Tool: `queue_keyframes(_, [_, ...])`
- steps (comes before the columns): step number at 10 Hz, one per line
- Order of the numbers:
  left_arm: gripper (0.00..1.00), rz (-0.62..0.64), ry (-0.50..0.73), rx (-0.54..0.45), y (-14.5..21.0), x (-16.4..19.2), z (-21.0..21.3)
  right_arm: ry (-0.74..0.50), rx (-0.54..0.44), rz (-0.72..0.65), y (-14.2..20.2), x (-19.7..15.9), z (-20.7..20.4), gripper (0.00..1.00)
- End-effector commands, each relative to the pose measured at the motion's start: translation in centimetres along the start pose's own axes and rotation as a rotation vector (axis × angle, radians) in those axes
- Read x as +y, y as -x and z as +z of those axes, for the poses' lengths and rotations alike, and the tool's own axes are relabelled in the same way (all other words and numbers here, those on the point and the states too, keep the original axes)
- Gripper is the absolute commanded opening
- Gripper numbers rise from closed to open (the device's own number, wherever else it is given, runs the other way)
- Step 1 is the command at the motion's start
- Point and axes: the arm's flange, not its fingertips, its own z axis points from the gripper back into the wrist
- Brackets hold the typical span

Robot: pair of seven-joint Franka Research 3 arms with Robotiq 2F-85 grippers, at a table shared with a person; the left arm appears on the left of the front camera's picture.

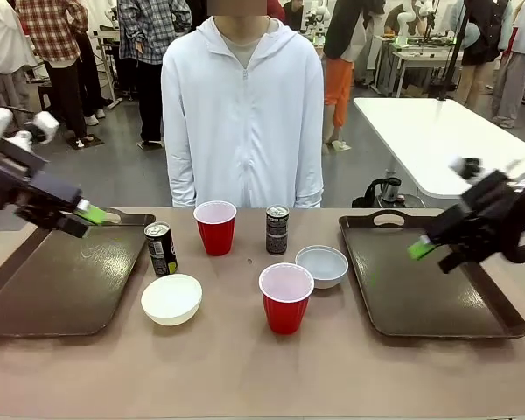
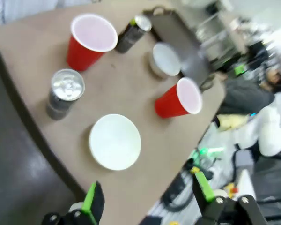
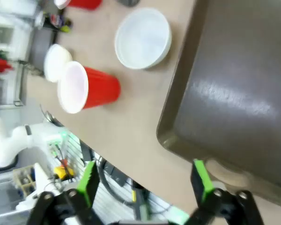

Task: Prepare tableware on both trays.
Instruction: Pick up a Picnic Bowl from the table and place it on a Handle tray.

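Two dark brown trays lie on the table, one at the left (image 1: 44, 297) and one at the right (image 1: 437, 297), both bare. Between them stand two red cups (image 1: 215, 227) (image 1: 285, 297), two dark cans (image 1: 160, 248) (image 1: 276, 229), a cream-white bowl (image 1: 171, 299) and a grey-white bowl (image 1: 322, 266). My left gripper (image 1: 89, 214) hovers open over the left tray's far end. In its wrist view the cream bowl (image 2: 115, 141) and the nearer can (image 2: 63, 93) lie ahead of the gripper. My right gripper (image 1: 420, 249) hangs open over the right tray; its wrist view shows the gripper (image 3: 145, 183) near the tray's corner (image 3: 234, 103).
A person in a white hoodie (image 1: 242, 114) stands at the far side of the table, hands out of view. A white table (image 1: 437, 127) and other people are farther back. Bare tabletop runs along the front edge (image 1: 262, 376).
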Motion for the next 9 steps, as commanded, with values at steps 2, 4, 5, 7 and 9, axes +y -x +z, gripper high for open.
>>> queue_keyframes(2, [1.0, 0.177, 0.027, -0.032, 2.0, 3.7, 3.3, -0.199, -0.12, -0.146, 6.8, -3.3, 2.1, 1.0])
queue_keyframes(4, [1.0, 0.278, 0.059, -0.039, 4.3, 5.9, 3.4, -0.238, -0.16, -0.154, 9.3, -4.6, 4.1, 1.0])
queue_keyframes(5, [1.0, 0.301, 0.068, -0.051, 4.7, 6.3, 3.9, -0.245, -0.151, -0.148, 9.9, -4.4, 4.6, 1.0])
queue_keyframes(7, [1.0, 0.336, 0.05, -0.063, 6.3, 6.7, 4.9, -0.229, -0.122, -0.154, 10.7, -4.9, 5.1, 1.0])
queue_keyframes(9, [1.0, 0.354, 0.03, -0.082, 6.9, 6.5, 5.6, -0.245, -0.109, -0.143, 10.8, -5.2, 4.7, 1.0])
